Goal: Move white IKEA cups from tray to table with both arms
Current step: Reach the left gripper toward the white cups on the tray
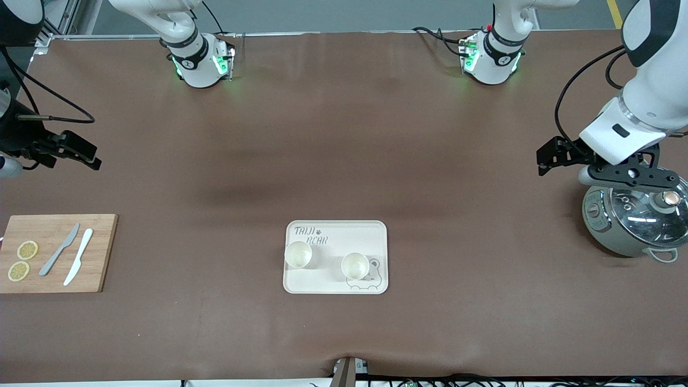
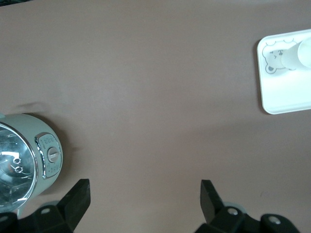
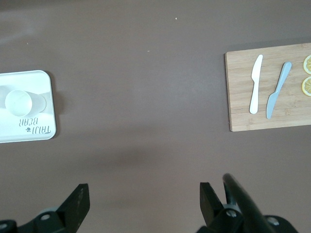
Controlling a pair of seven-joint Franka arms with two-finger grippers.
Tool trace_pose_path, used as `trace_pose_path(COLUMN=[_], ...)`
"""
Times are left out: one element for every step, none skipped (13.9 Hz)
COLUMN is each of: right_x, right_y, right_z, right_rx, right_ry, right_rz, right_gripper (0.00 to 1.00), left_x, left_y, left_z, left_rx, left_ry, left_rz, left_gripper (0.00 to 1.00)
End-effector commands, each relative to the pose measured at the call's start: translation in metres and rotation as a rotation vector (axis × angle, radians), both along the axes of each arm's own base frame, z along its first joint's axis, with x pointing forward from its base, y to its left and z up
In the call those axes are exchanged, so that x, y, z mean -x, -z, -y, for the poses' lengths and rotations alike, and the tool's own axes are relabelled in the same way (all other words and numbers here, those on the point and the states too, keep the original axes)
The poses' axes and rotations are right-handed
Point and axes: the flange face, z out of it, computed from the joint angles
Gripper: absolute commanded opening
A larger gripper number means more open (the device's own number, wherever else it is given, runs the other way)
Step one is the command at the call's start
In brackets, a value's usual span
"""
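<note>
Two cups (image 1: 298, 253) (image 1: 355, 265) sit side by side on the tray (image 1: 376, 231), which lies on the brown desk (image 1: 344, 161). Left gripper (image 1: 548, 159) hangs over the desk beside a pot (image 1: 634, 220), fingers wide open, empty. Right gripper (image 1: 88, 156) waits over the desk near a cutting board (image 1: 102, 252), fingers wide open, empty.

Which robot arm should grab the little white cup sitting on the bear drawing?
Probably left. That cream-white cup sits at the left arm's end of the cream-white rectangular tray, and the open left gripper comes from that end.
</note>
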Motion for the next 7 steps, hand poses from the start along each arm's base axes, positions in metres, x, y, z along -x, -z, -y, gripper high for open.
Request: trace_pose_path(right_x=[0.008,0.008,0.008,0.008,0.008,0.008,0.008], right_y=[-0.002,-0.002,-0.002,-0.002,-0.002,-0.002,-0.003], right_z=[0.001,0.001,0.001,0.001,0.001,0.001,0.001], right_rx=[0.012,0.012,0.012,0.012,0.012,0.012,0.012], right_ry=[0.006,0.006,0.005,0.005,0.005,0.005,0.005], right_rz=[0.006,0.004,0.003,0.003,0.001,0.0,0.001], right_gripper=[1.0,1.0,1.0,1.0,1.0,1.0,1.0], left_x=[0.005,0.006,0.007,0.005,0.0,0.0,-0.004], left_y=[-0.006,-0.006,-0.005,0.001,0.017,0.03,0.044], left_z=[0.012,0.014,0.018,0.029,0.05,0.079,0.094], left_rx=[0.009,0.013,0.018,0.03,0.032,0.018,-0.013], left_ry=[0.042,0.043,0.057,0.072,0.083,0.098,0.046], left_rz=[-0.01,-0.013,-0.014,-0.019,-0.02,-0.025,-0.025], left_gripper=[1.0,1.0,1.0,1.0,1.0,1.0,1.0])
